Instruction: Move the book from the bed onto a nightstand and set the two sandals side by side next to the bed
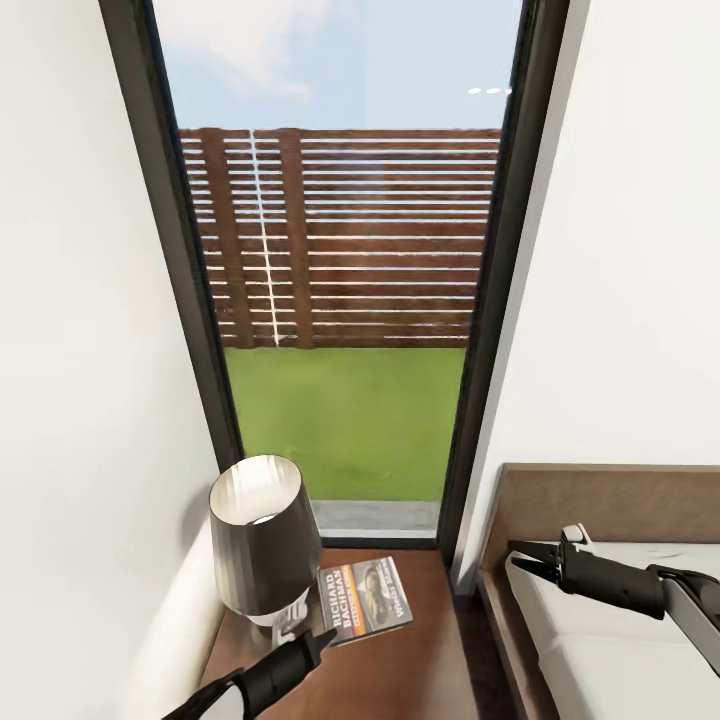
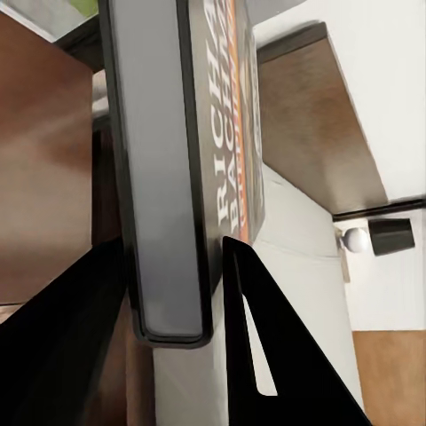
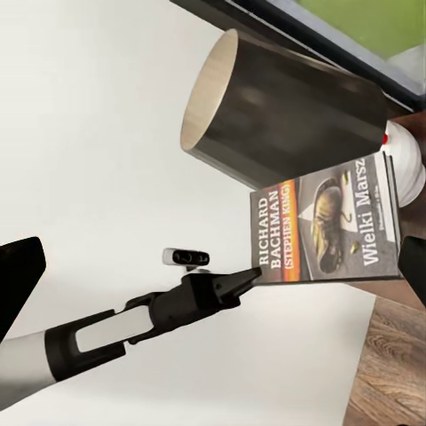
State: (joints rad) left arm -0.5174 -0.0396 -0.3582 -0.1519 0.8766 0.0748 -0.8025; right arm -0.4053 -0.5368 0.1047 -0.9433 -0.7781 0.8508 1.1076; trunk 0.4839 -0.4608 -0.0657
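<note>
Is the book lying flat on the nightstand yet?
Cannot tell. The book is over the nightstand, cover up, but the left hand grips its edge; contact with the top is unclear.

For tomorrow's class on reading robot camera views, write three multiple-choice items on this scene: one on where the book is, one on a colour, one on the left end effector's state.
1. Where is the book?
A. on the bed
B. over the nightstand, beside the lamp
C. on the floor

2. What colour is the lamp shade outside?
A. dark grey-black
B. bright blue
C. red

3. What is the left end effector doing?
A. hanging open above the bed
B. shut on the lamp
C. shut on the book's edge

Answers:
1 B: the head view shows the book above the brown top, next to the lamp.
2 A: head and right wrist views both show a dark shade.
3 C: the left wrist view shows a finger on each side of the book.
</note>
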